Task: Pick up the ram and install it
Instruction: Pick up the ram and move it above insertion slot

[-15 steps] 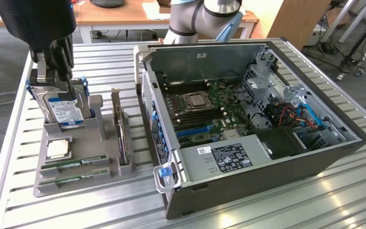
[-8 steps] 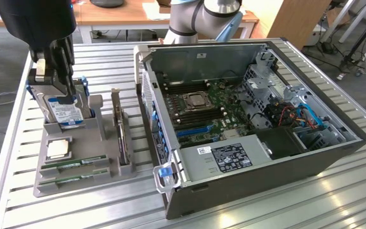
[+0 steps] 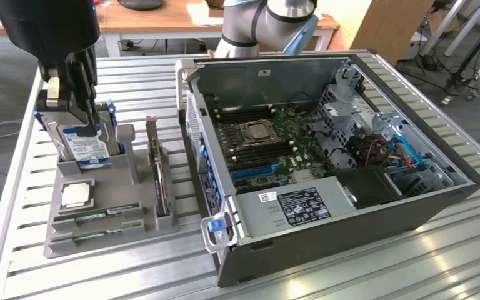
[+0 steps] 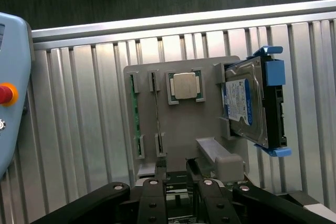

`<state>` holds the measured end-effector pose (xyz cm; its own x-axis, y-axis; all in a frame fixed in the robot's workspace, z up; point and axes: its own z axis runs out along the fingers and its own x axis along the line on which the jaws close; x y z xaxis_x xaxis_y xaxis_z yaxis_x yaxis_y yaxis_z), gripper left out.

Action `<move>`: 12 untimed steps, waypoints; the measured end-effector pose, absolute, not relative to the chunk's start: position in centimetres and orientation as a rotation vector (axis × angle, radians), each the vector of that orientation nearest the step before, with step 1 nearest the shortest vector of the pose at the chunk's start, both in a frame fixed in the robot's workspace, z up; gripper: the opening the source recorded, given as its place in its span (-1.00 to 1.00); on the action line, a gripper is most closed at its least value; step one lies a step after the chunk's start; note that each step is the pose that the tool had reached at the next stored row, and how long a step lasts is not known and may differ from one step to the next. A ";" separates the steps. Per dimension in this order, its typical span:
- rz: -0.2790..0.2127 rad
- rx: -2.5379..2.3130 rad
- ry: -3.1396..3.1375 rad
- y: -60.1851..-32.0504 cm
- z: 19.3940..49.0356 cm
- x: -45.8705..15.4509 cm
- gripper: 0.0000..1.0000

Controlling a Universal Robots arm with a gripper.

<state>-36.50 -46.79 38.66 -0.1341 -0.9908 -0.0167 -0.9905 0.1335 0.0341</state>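
Note:
Two green ram sticks stand on edge in slots at the near end of a grey parts holder, to the exterior view's left of the open computer case. In the wrist view one ram shows as a long green edge in the holder. My gripper hangs over the holder's middle, in front of the upright hard drive, well above the ram. Its fingers stand apart with nothing between them, so the gripper is open.
The holder also carries a square silver processor, an upright expansion card and the blue-framed hard drive. Inside the case lies the motherboard with dark memory slots, above a power supply. Everything rests on a slatted metal table.

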 end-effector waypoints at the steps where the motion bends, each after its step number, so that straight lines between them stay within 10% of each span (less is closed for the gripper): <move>1: -0.057 2.061 -2.358 -46.8 38.7 -36.5 -0.40; 12: -0.057 2.061 -2.358 -46.8 38.3 -36.5 -0.40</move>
<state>-36.50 -46.79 38.27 -0.1341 -0.9908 -0.0167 -0.9905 0.1335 0.0341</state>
